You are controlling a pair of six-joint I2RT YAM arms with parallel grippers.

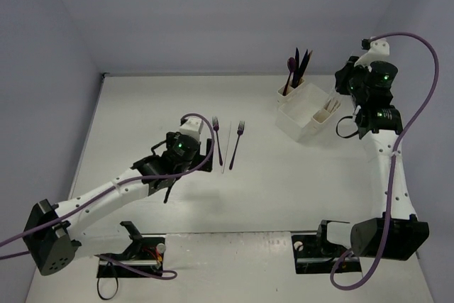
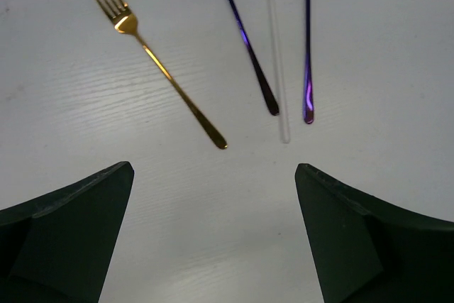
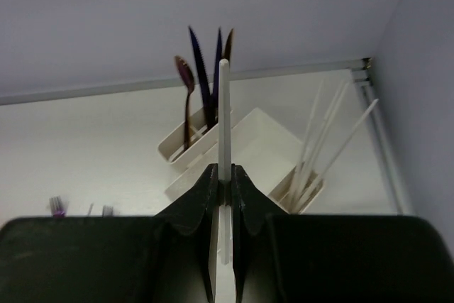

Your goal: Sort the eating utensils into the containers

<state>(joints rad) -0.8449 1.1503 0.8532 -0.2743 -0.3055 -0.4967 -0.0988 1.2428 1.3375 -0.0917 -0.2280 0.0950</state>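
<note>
My left gripper [image 2: 214,169] is open and empty, low over the table just short of four utensils lying side by side. These are a gold fork [image 2: 159,65], a dark purple fork [image 2: 245,37], a clear plastic utensil [image 2: 278,54] and a second purple fork [image 2: 307,47]. My right gripper [image 3: 224,175] is shut on a white plastic utensil [image 3: 224,118], held upright beside the white organizer [image 3: 262,140]. One cup [image 3: 177,148] holds purple utensils [image 3: 202,83]. Another cup [image 3: 312,175] holds white ones [image 3: 323,133].
In the top view the organizer [image 1: 301,120] stands at the back right, near the rear wall, with my right gripper [image 1: 345,84] beside it. My left gripper [image 1: 206,148] is mid-table by the purple forks [image 1: 217,140]. Both arm bases sit at the near edge.
</note>
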